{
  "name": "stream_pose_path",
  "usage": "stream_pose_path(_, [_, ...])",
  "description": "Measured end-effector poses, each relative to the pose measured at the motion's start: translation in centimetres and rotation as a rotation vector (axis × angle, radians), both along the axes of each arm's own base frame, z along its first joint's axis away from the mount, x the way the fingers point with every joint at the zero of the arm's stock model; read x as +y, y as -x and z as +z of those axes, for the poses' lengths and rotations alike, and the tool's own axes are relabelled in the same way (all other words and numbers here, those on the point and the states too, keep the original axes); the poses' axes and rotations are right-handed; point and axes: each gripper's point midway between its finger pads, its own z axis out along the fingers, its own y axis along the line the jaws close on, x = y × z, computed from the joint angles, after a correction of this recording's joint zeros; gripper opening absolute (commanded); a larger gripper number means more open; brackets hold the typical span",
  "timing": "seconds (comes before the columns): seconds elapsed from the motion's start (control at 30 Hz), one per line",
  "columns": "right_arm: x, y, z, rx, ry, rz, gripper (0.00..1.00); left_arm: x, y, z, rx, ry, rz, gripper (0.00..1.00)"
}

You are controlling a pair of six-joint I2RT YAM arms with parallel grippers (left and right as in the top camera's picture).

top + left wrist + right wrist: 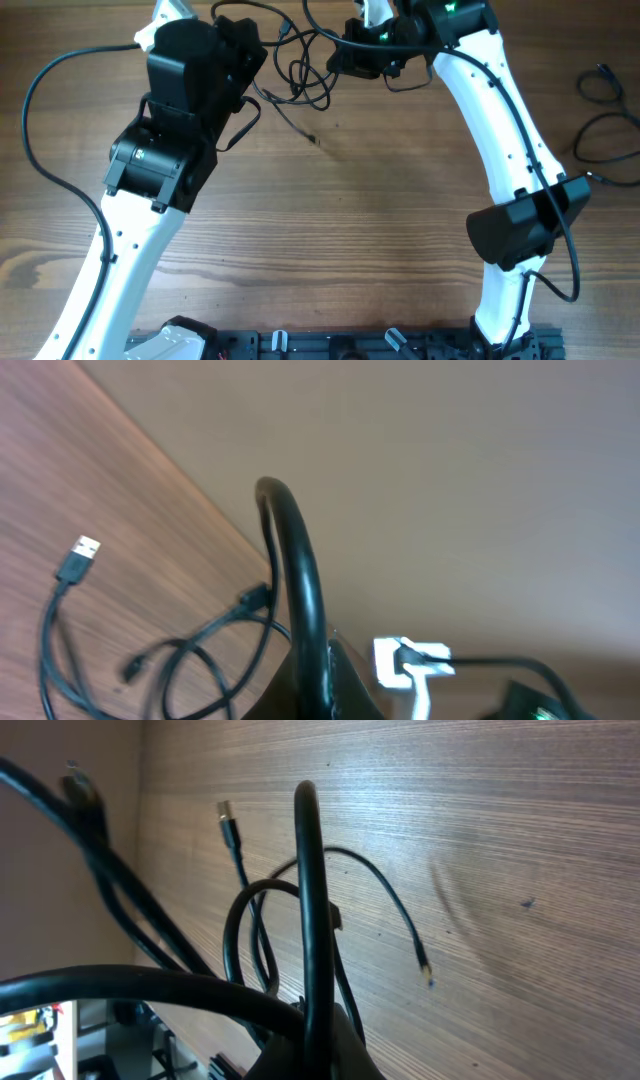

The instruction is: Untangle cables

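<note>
Overhead and two wrist views, my arms at the far edge of the table (380,200). The cables (300,72) hang as a loose tangle of black loops between my two pincers, near that far edge. One thin tail (314,137) runs out of the tangle toward the middle of the table and ends free in the air above the wood. My left pincer (268,490) is closed, its fingers holding up a single dark arc of cable. Loops of cable hang just beside and below it, and a USB plug (82,552) hangs above the wood off to the side. A strand is pinched there. My right pincer (305,790) is likewise closed on a cable, which stands up among the loops. One loop (250,915) curves up against the fingers and another plug (228,818) hangs beyond it. On that side contact with the cable is plain, a firm hold is not. More cords (605,130) lie apart at the table's right edge.
</note>
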Motion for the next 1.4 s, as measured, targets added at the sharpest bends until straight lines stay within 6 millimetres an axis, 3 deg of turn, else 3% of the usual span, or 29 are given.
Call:
stream_pose_path(0.2, [-1.2, 1.2, -1.0, 0.032, 0.055, 0.037, 0.04, 2.6, 0.5, -2.4, 0.077, -0.149, 0.099, 0.04])
stream_pose_path(0.37, [-3.0, 2.6, -2.4, 0.077, 0.17, 0.04, 0.04, 6.2, 0.8, -6.3, 0.229, -0.236, 0.12, 0.04])
stream_pose_path(0.6, [-4.2, 2.1, -2.8, 0.035, 0.23, 0.064, 0.09, 9.1, 1.3, -8.4, 0.325, -0.252, 0.087, 0.04])
stream_pose_path(0.73, [-7.0, 1.1, -3.3, 0.02, 0.298, 0.029, 0.05, 11.4, 1.8, -9.0, 0.362, -0.294, 0.122, 0.04])
stream_pose_path(0.77, [-10.0, 0.3, -3.8, 0.009, 0.383, -0.014, 0.04, 11.6, 2.0, -9.2, 0.372, -0.3, 0.123, 0.04])
stream_pose_path(0.8, [-11.2, -0.1, -4.0, 0.01, 0.409, -0.037, 0.04, 14.1, 2.6, -9.2, 0.394, -0.359, 0.201, 0.04])
stream_pose_path(0.9, [-15.8, -1.0, -4.6, 0.028, 0.509, -0.136, 0.04, 16.8, 3.0, -8.3, 0.384, -0.433, 0.276, 0.04])
stream_pose_path(1.0, [-18.7, -1.4, -4.7, 0.041, 0.587, -0.218, 0.04, 17.8, 3.2, -7.9, 0.379, -0.485, 0.299, 0.04])
stream_pose_path(1.13, [-22.4, -1.8, -4.8, 0.087, 0.584, -0.351, 0.04, 22.4, 4.2, -7.9, 0.418, -0.506, 0.416, 0.04])
stream_pose_path(1.3, [-31.8, -1.8, -4.7, 0.161, 0.55, -0.611, 0.04, 28.3, 5.3, -9.8, 0.518, -0.488, 0.556, 0.04])
stream_pose_path(1.4, [-37.2, -1.1, -4.6, 0.188, 0.502, -0.742, 0.04, 30.9, 6.0, -11.6, 0.593, -0.475, 0.609, 0.04])
